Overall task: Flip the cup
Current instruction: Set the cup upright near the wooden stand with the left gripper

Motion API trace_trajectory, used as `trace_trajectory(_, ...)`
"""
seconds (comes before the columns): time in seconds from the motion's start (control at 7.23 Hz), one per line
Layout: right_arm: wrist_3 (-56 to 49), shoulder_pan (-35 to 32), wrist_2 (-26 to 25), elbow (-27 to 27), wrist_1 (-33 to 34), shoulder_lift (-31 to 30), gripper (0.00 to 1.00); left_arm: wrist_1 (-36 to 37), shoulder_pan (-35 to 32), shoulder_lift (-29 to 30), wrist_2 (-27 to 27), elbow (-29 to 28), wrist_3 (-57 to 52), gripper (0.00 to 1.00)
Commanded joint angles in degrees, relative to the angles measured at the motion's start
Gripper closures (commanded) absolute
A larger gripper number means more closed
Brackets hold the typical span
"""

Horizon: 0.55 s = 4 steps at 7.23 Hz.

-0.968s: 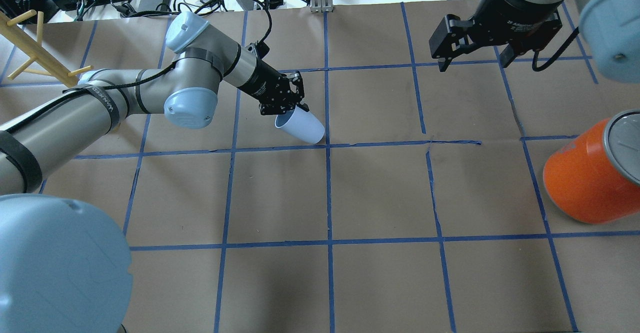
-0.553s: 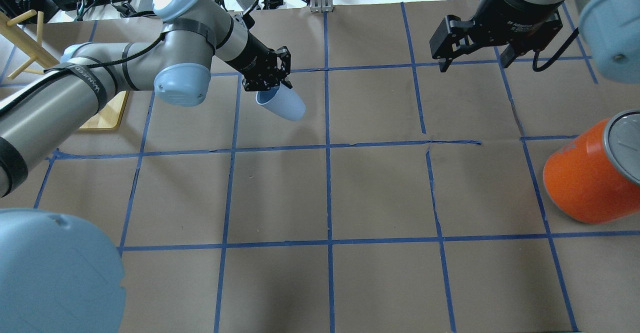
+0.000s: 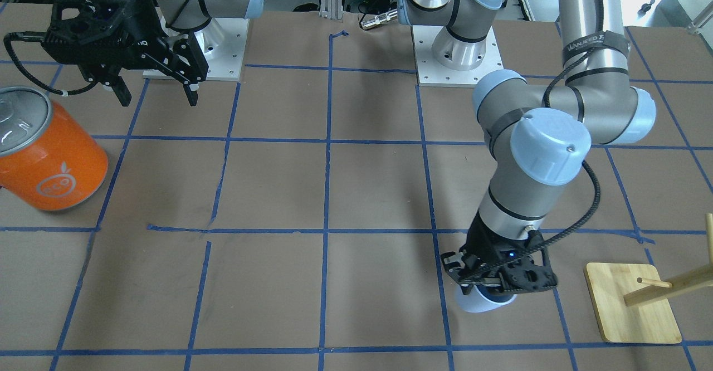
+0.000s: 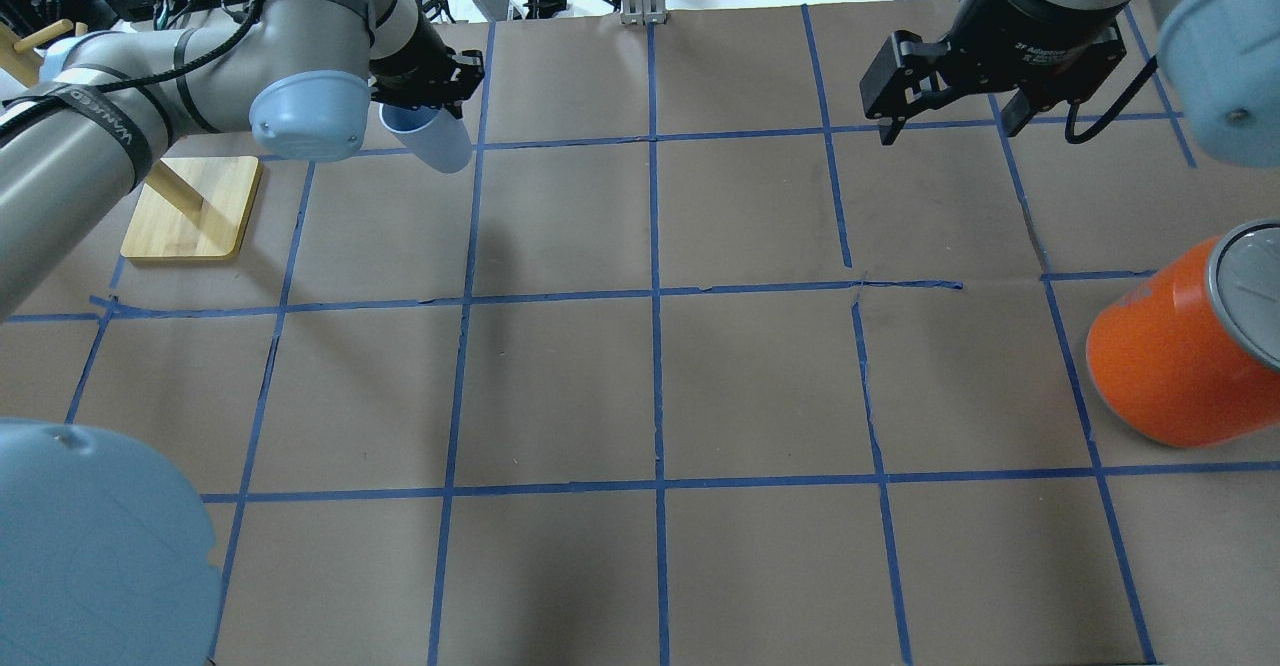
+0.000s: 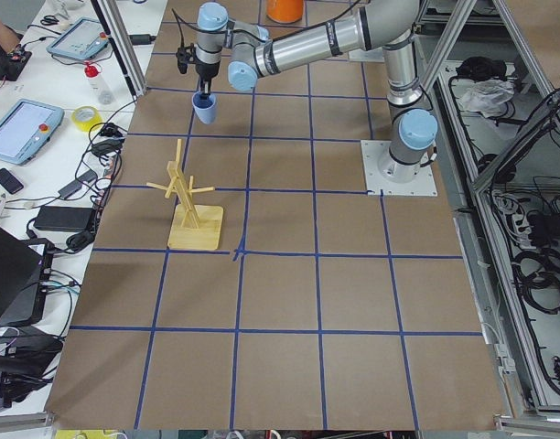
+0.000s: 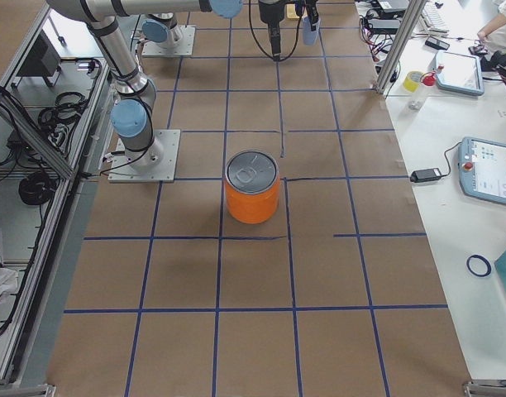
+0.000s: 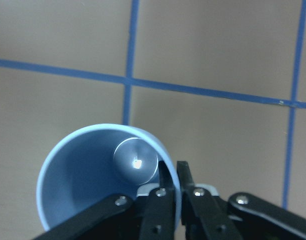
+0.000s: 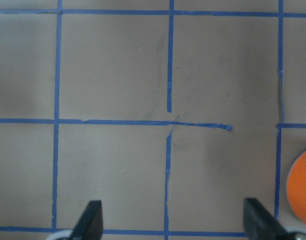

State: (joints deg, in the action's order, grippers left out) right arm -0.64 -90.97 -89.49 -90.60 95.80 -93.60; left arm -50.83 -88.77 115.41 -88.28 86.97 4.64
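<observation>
The pale blue-white cup [image 4: 432, 139] hangs from my left gripper [image 4: 424, 104] over the far left of the table. The gripper points down and is shut on the cup's rim, one finger inside and one outside. The cup is nearly upright with its mouth up. The left wrist view looks into its bluish inside [image 7: 88, 185], with the fingertips [image 7: 160, 186] pinched on the rim. The cup also shows in the front view [image 3: 480, 303] under that gripper [image 3: 499, 282]. My right gripper [image 4: 947, 124] is open and empty, high over the far right.
A large orange can [image 4: 1175, 356] with a silver top stands at the right edge. A wooden rack on a square base [image 4: 190, 208] stands at the far left, close to the cup. Cables and devices lie beyond the table's far edge.
My left arm has carried the cup away from the table's middle toward the far left. The cup has turned from strongly tilted to nearly upright, mouth up. The right arm has not moved.
</observation>
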Motion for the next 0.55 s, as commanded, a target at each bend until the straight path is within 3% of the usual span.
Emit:
trace_trajectory(0.0, -0.1, 0.0, -0.1, -0.2, -0.1, -0.2, 0.0, 3.0, 4.3, 2.1, -2.1, 1.5, -5.1, 1.0)
trace_trajectory(0.41, -0.1, 0.0, -0.1, -0.3, -0.1, -0.3, 0.0, 3.2, 4.7, 3.6, -2.5, 3.7, -4.8, 1.0)
